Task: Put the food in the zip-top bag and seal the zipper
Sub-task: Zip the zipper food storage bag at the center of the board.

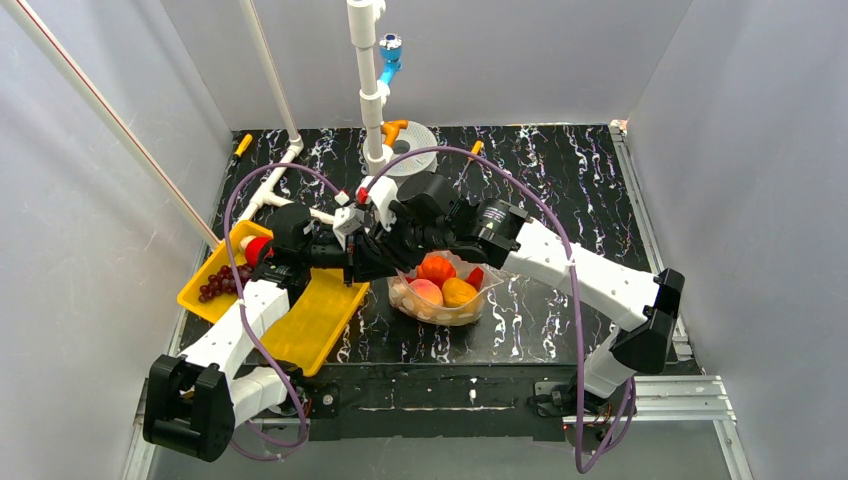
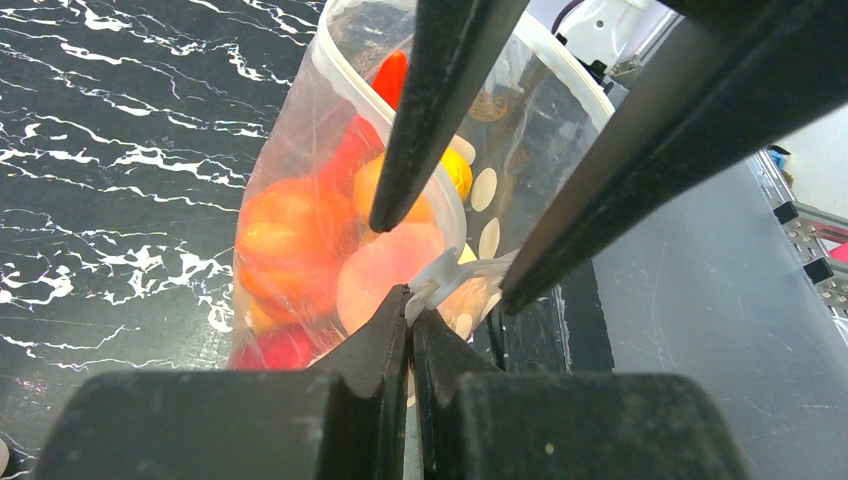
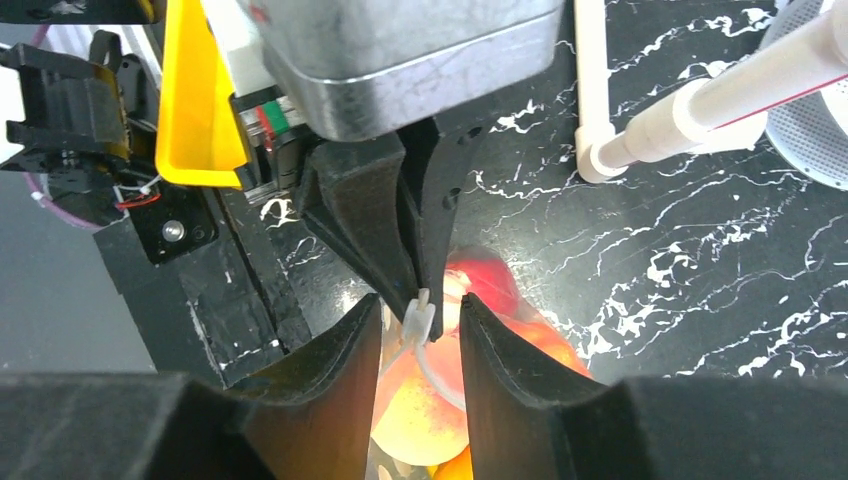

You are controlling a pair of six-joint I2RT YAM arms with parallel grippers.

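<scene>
Centrally, glossy round food (image 1: 437, 272) fills the floppy clear dot-printed zip-top bag (image 1: 466, 316). Left end effector (image 2: 409, 302) clenched on thin whitish zipper (image 2: 441, 275); right end effector (image 3: 420, 308) parted, straddling it.

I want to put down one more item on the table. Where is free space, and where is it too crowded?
Free: the table right of the zip-top bag, up to the right arm; also the far right corner, behind that arm. Crowded: the middle left, where the left arm meets the right one over the bag, beside the yellow tray.
</scene>
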